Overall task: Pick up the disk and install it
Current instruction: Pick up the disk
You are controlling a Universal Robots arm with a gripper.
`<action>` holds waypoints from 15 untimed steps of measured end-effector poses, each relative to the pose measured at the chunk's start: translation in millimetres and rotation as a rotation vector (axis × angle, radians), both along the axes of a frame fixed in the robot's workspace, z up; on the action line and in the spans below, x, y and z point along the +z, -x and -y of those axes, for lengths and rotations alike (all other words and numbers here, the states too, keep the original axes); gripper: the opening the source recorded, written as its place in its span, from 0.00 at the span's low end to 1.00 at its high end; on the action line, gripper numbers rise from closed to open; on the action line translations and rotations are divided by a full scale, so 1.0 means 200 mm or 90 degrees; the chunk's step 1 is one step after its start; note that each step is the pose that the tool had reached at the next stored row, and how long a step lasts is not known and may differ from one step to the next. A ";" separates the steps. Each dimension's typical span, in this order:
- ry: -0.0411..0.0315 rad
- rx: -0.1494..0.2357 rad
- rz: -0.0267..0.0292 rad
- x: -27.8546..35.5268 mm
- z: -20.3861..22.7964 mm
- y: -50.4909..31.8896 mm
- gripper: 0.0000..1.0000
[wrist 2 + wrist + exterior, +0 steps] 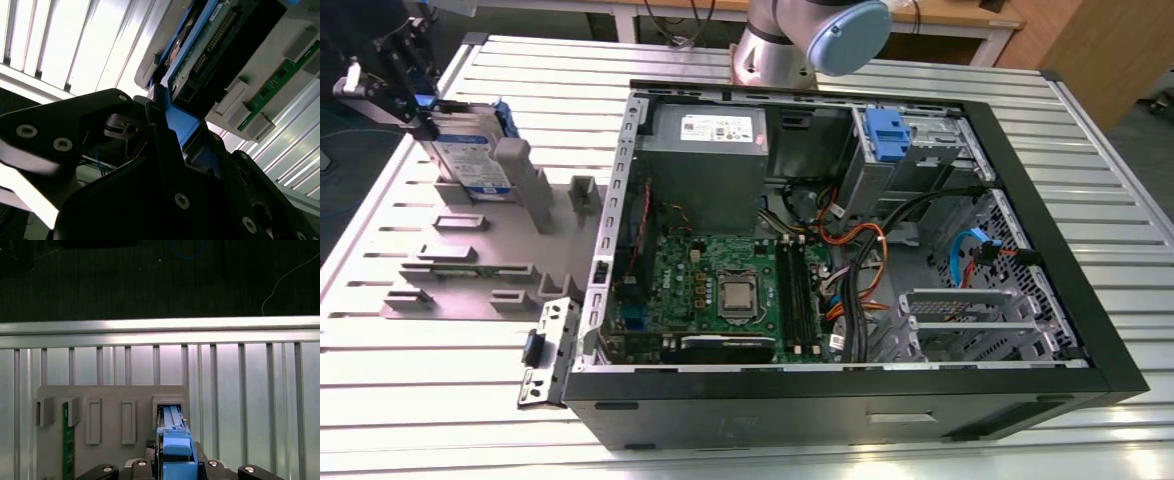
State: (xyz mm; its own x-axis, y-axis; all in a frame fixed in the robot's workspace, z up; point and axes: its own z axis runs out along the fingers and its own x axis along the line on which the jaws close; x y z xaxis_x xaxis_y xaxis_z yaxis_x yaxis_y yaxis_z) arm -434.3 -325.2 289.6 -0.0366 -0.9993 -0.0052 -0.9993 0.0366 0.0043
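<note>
The disk [458, 150], a silver drive with a white-and-blue label in a blue bracket, stands on edge in a slot of the grey fixture [480, 270], at the exterior view's left, outside the computer case. My gripper [411, 98] is at its upper end, shut on the blue bracket. In the second wrist view the black fingers [156, 112] press the bracket [181, 125] from both sides, and the disk's circuit-board face [210, 45] runs away from them. The first wrist view has the bracket [172, 442] between the fingers, above the fixture slot [169, 402].
The open computer case [1067, 300] lies on the slatted metal table [400, 400], with a motherboard [720, 290], cables, and a drive bay holding a blue clip [886, 135]. The arm's base [787, 45] stands behind it. A green memory stick [65, 440] sits in the fixture.
</note>
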 end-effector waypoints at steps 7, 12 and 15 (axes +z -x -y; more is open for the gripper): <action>0.0000 0.008 0.0000 0.000 0.000 0.000 0.37; -0.0001 0.013 0.0000 0.000 0.000 0.000 0.37; 0.0000 0.014 0.0000 0.000 0.000 0.000 0.37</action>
State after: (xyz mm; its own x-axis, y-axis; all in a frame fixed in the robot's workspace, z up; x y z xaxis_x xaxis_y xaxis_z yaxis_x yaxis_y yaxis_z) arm -434.3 -325.3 289.6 -0.0154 -0.9999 -0.0052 -0.9999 0.0154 0.0043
